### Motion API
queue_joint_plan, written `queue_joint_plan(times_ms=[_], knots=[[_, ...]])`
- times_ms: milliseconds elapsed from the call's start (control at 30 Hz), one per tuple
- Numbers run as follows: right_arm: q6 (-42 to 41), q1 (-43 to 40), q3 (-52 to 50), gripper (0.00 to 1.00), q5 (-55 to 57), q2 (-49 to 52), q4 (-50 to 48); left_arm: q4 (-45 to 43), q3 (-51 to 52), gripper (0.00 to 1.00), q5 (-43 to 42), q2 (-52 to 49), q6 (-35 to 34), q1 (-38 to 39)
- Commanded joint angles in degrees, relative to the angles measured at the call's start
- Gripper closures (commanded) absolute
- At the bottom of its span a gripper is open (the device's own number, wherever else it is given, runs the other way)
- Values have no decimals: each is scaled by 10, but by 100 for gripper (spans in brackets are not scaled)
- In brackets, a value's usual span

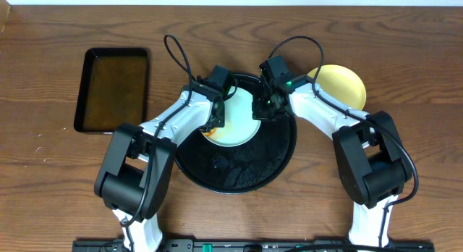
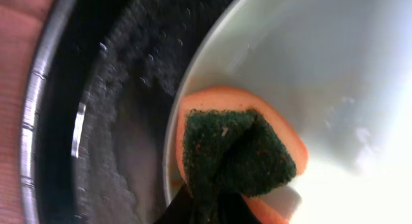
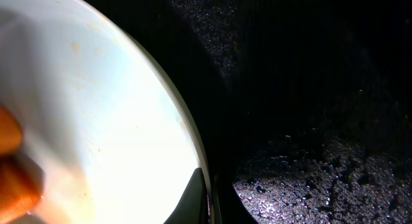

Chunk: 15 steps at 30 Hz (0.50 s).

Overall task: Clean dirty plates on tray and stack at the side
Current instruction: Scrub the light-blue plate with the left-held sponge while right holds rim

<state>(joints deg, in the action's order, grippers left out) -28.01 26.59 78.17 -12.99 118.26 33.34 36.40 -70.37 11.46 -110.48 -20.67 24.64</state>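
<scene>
The wooden surface [image 1: 43, 172] carries the wet round black tray [image 1: 239, 181], which lies under both my end effectors. A pale plate [image 1: 239, 125] rests in the tray between them, and a yellow plate [image 1: 343, 82] sits outboard of the right one. My right end effector [image 1: 262, 111] pinches the pale plate's rim. My left end effector [image 1: 213, 124] is clamped on an orange-and-green sponge [image 2: 238, 153], pressing it on the opposite edge.

The overhead view is evenly, softly lit and sharply rendered, with only faint shadows cast on the table [image 1: 43, 172]. In the left wrist view the plate [image 2: 309, 56] is blurred and washed out. In the right wrist view it is overexposed, the tray [image 3: 322, 89] left nearly black, speckled with glints
</scene>
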Motion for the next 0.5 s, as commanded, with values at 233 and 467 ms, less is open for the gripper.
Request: queue_joint_plan(times_ms=[233,467], knots=[[-2,-4,-12,99,53,26,13,7,-39,93,144,39,43,-6],[-2,-4,-12,99,52,26,13,-25,-35,93,-97,71,13,-6]])
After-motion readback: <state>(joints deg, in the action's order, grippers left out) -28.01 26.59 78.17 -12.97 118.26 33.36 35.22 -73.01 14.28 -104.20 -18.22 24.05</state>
